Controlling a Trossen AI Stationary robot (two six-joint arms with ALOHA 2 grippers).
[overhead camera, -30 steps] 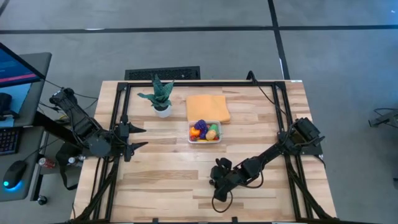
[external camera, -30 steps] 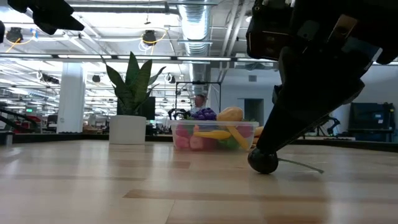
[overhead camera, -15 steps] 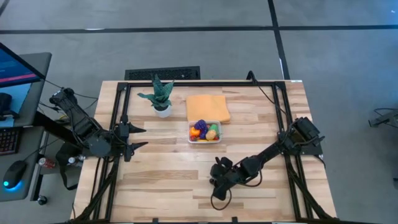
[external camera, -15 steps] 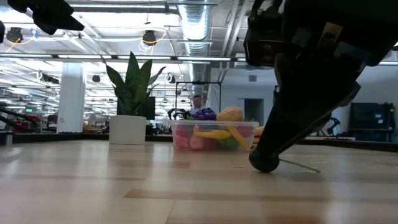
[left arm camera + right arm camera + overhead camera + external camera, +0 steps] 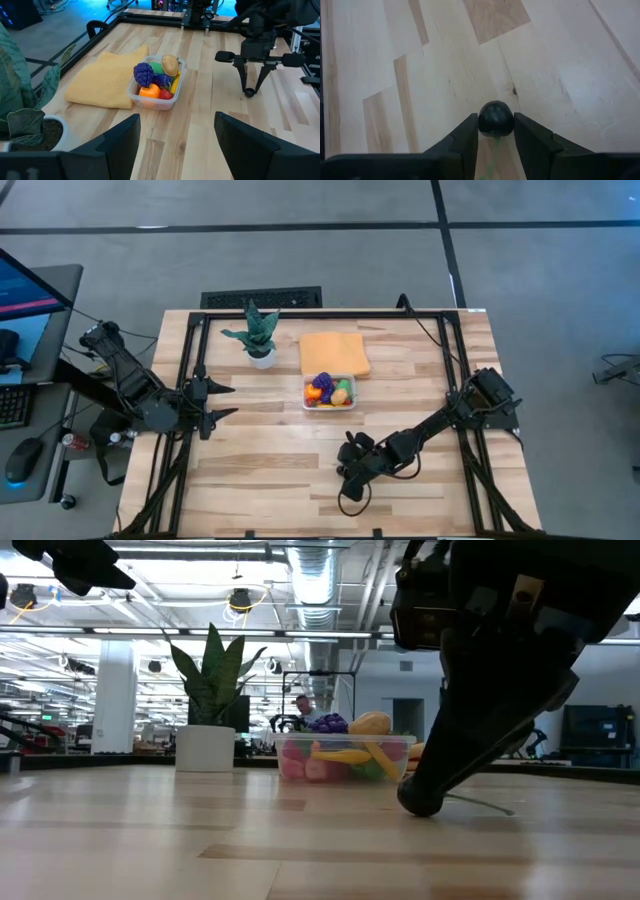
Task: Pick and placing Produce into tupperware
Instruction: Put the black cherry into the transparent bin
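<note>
The clear tupperware [image 5: 329,392] [image 5: 156,101] [image 5: 345,758] stands mid-table, filled with small toy produce [image 5: 152,80]: purple grapes, orange, yellow, green and red pieces. One more piece, a dark round toy with a thin green stem [image 5: 495,118] [image 5: 420,797], is near the table's near edge, between the fingers of my right gripper [image 5: 346,496]. My left gripper [image 5: 226,401] [image 5: 177,132] waits open at the table's left side, pointing toward the tupperware. My right gripper pinches the dark round toy's ball [image 5: 495,118] between its two fingers [image 5: 468,134], one on each side. The fingers slant down from above and from the table's right. The ball sits at the table top and its stem [image 5: 482,805] trails along the wood. Whether it is lifted clear, I cannot tell.
A folded orange cloth [image 5: 334,352] lies flat just beyond the tupperware. A green plant in a white pot [image 5: 258,338] [image 5: 207,745] stands to the cloth's left. Black frame rails run along the table's left, right and far edges [image 5: 320,314]. Bare wood lies between the tupperware and my right gripper.
My right gripper has shifted slightly toward the table's left, carrying the dark round toy along at table height. Its fingers have stayed shut on the toy.
</note>
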